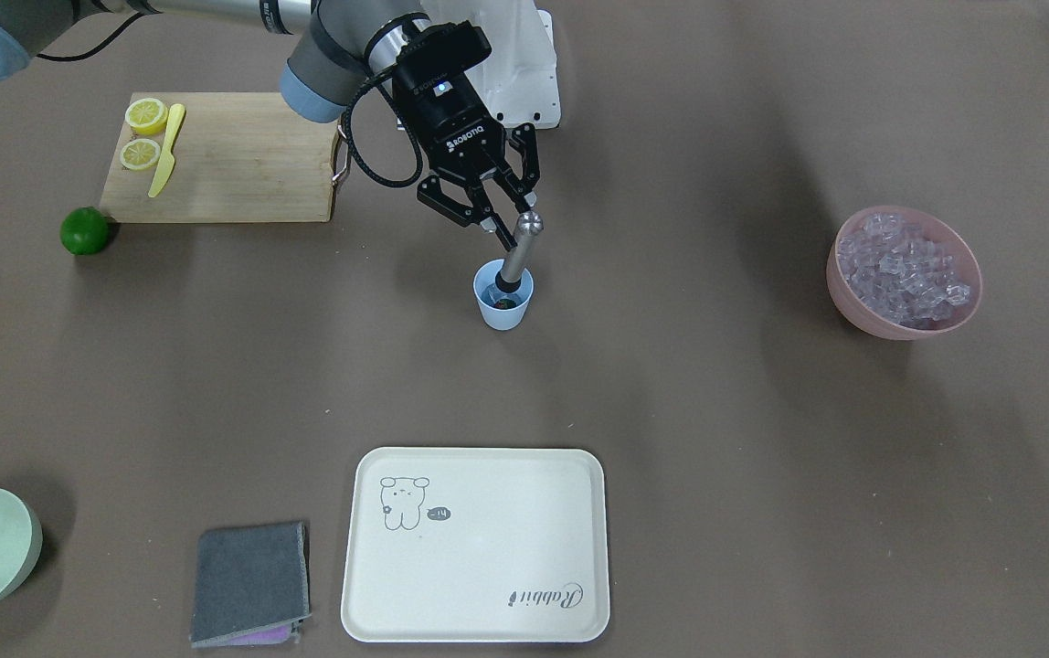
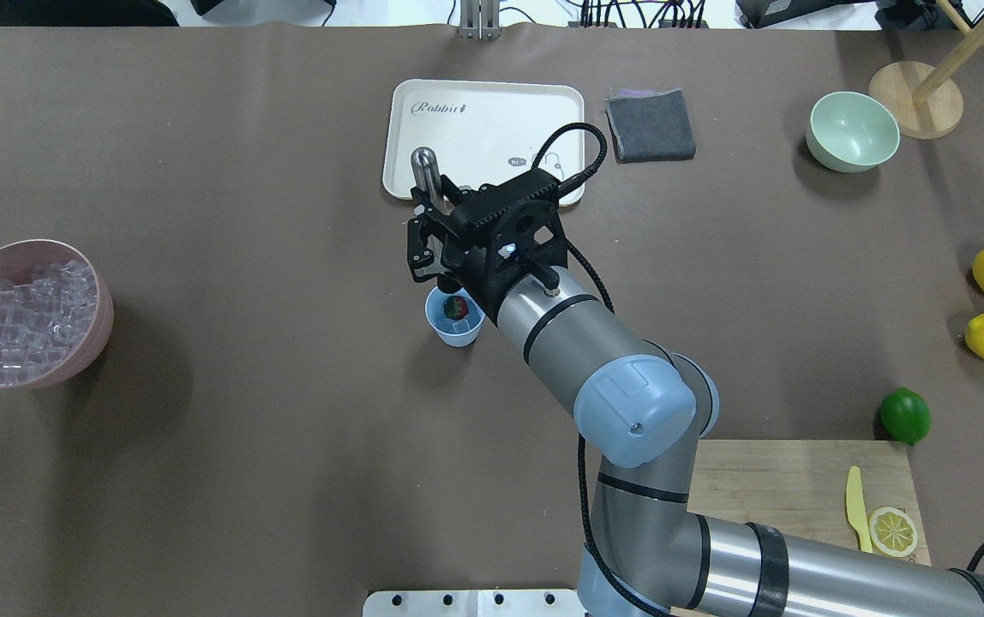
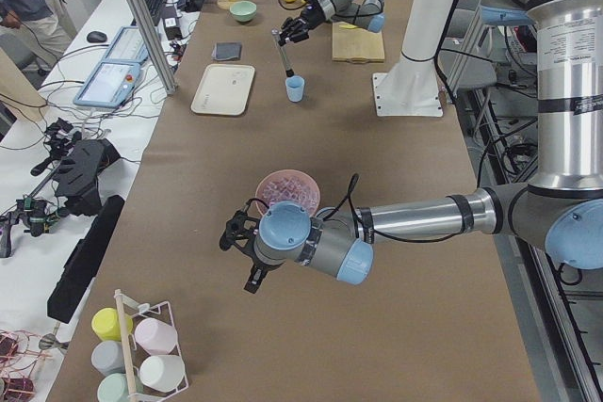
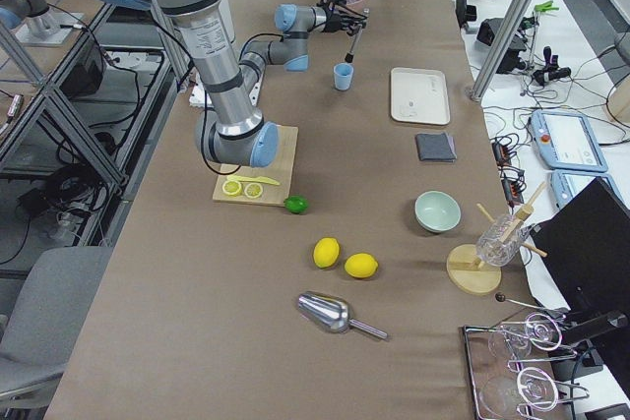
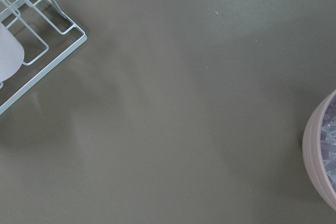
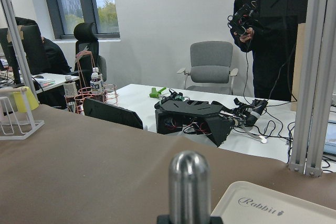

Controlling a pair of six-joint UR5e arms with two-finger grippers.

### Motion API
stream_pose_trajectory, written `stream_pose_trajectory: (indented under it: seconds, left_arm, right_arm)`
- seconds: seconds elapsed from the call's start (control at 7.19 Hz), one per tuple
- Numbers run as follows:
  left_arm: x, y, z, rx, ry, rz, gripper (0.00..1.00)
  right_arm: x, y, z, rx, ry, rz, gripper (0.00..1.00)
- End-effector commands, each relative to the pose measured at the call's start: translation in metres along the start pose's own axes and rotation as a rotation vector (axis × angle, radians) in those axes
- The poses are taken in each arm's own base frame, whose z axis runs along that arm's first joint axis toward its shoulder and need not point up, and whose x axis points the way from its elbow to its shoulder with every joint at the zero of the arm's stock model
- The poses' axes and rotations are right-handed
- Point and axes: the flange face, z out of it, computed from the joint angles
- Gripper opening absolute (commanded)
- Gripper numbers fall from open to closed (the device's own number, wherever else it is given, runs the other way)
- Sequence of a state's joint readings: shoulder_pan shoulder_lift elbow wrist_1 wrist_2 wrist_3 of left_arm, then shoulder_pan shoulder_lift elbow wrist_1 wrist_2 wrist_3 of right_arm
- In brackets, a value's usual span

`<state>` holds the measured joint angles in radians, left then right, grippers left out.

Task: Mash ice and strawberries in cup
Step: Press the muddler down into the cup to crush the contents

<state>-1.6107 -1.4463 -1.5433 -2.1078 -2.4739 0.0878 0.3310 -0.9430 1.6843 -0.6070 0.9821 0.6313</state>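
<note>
cup (image 1: pixel 503 311): lt-blue, tapered | strawberry (image 2: pixel 456 307) inside, red | R end effector (image 1: pixel 511 219) clamps steel muddler (image 1: pixel 515 258) | L end effector (image 3: pixel 236 231): can't tell

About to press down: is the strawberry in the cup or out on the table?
In. The overhead view shows the red strawberry down inside the cup, with the masher just above it.

Robotics lab, aluminium frame post (image 6: pixel 311 77), office chair (image 6: pixel 210 67), cable-strewn workbench (image 6: pixel 134 95)
</note>
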Motion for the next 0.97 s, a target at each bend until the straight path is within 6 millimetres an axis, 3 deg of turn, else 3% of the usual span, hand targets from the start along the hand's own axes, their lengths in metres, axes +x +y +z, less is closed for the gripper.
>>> stream_pose_trajectory:
  seconds: [0.0,0.83]
  left_arm:
    - [-0.001,0.001,0.001,-0.002,0.001,-0.001,0.97]
    - [-0.003,-0.005,0.002,-0.001,-0.001,-0.003,0.97]
  right_arm:
    - [0.002,0.023,0.009,-0.032,0.017,-0.016,0.00]
    - [-0.010,0.052,0.015,-0.072,0.018,-0.025,0.00]
